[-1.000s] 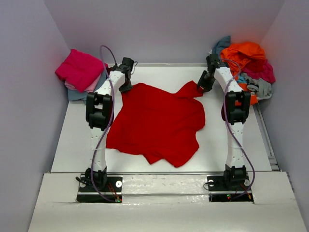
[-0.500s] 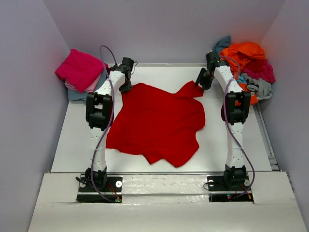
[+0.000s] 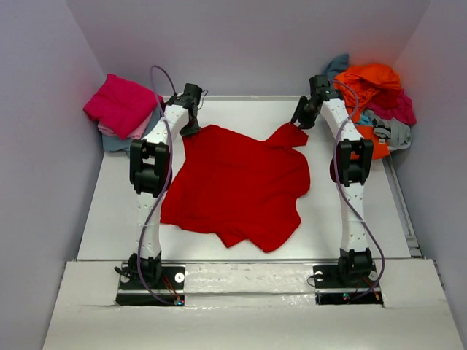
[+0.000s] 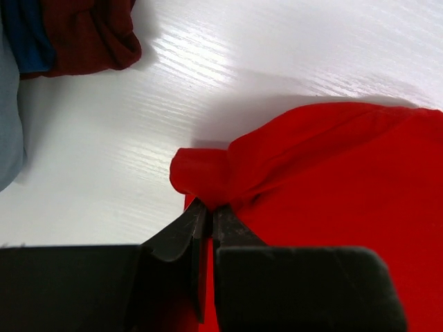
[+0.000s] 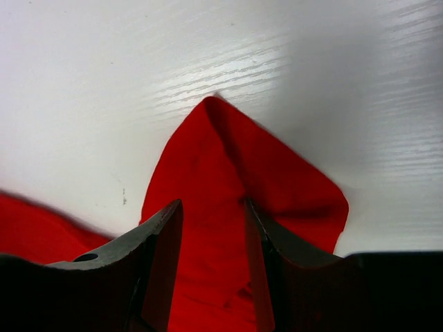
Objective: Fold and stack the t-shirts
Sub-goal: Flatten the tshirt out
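A bright red t-shirt [image 3: 241,186] lies spread and rumpled across the middle of the white table. My left gripper [image 3: 191,129] is at its far left corner, shut on a bunched fold of the red cloth [image 4: 208,176] just ahead of the fingertips [image 4: 232,225]. My right gripper [image 3: 300,122] hovers over the far right corner, a pointed flap of the red shirt [image 5: 228,159]. It is open, its two fingers [image 5: 163,235] straddling the cloth, which lies creased between them.
A folded stack of magenta, pale pink and grey-blue shirts [image 3: 120,109] sits at the back left, at the table's edge. A loose heap of orange, teal, magenta and grey shirts [image 3: 376,95] fills the back right corner. Maroon cloth [image 4: 83,34] lies near the left gripper.
The right gripper has drawn back toward the far wall, up along the shirt's right corner, and its jaws spread a little. The left arm and the shirt have stayed put.
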### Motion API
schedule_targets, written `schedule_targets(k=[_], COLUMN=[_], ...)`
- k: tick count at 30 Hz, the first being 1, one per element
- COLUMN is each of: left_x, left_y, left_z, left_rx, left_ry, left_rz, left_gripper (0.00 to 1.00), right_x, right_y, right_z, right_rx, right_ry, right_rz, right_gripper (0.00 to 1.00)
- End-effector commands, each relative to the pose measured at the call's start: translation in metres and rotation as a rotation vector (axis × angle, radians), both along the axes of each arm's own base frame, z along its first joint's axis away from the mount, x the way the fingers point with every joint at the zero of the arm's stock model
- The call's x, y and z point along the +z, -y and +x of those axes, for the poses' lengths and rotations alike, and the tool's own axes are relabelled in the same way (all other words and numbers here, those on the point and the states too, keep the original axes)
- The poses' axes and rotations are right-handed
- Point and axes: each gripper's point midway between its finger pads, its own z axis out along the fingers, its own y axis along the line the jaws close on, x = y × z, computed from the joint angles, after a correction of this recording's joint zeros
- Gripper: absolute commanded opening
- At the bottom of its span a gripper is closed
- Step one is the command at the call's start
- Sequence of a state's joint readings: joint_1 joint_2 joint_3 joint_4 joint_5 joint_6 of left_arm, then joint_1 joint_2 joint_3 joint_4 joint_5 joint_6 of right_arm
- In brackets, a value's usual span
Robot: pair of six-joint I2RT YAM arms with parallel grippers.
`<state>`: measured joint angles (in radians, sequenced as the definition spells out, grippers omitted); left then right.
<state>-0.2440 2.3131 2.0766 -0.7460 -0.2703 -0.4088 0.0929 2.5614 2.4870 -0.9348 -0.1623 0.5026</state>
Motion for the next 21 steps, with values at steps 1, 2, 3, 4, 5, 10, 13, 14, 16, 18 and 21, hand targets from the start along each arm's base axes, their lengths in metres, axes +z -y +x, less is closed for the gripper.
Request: schedule_targets(k=[1, 2, 3, 4, 5, 10, 13, 14, 16, 18, 21], left_x=[0.024, 0.025, 0.024, 0.025, 0.025, 0.025, 0.024, 0.023, 0.023, 0.022, 0.022], left_y=[-0.005, -0.006, -0.006, -0.005, -0.005, -0.005, -0.005, -0.005, -0.004, -0.004, -0.004], left_z=[0.004, 0.003, 0.004, 0.004, 0.005, 0.006, 0.006, 0.006, 0.007, 0.007, 0.007], left_rx=[0.009, 0.011, 0.01, 0.011, 0.01, 0.01, 0.009, 0.009, 0.009, 0.009, 0.007], left_ry=[0.041, 0.04, 0.04, 0.042, 0.043, 0.041, 0.04, 0.038, 0.039, 0.038, 0.037], left_rz=[0.01, 0.011, 0.012, 0.011, 0.011, 0.012, 0.011, 0.011, 0.009, 0.011, 0.01], left_gripper=[0.06, 0.06, 0.06, 0.06, 0.06, 0.06, 0.06, 0.06, 0.06, 0.06, 0.06], right_x=[-0.003, -0.006, -0.008, -0.009, -0.012, -0.01, -0.009, -0.008, -0.011, -0.013, -0.017], right_y=[-0.01, -0.01, -0.011, -0.011, -0.011, -0.016, -0.015, -0.015, -0.014, -0.013, -0.019], right_z=[0.01, 0.01, 0.01, 0.01, 0.01, 0.008, 0.005, 0.005, 0.001, -0.001, -0.005], right_rx=[0.022, 0.023, 0.027, 0.028, 0.027, 0.034, 0.035, 0.035, 0.032, 0.032, 0.042], right_ry=[0.041, 0.036, 0.036, 0.033, 0.028, 0.027, 0.021, 0.019, 0.006, 0.001, -0.012], right_rz=[0.034, 0.034, 0.037, 0.038, 0.04, 0.034, 0.029, 0.029, 0.024, 0.024, 0.026], right_gripper=[0.46, 0.46, 0.46, 0.46, 0.46, 0.46, 0.46, 0.46, 0.46, 0.45, 0.45])
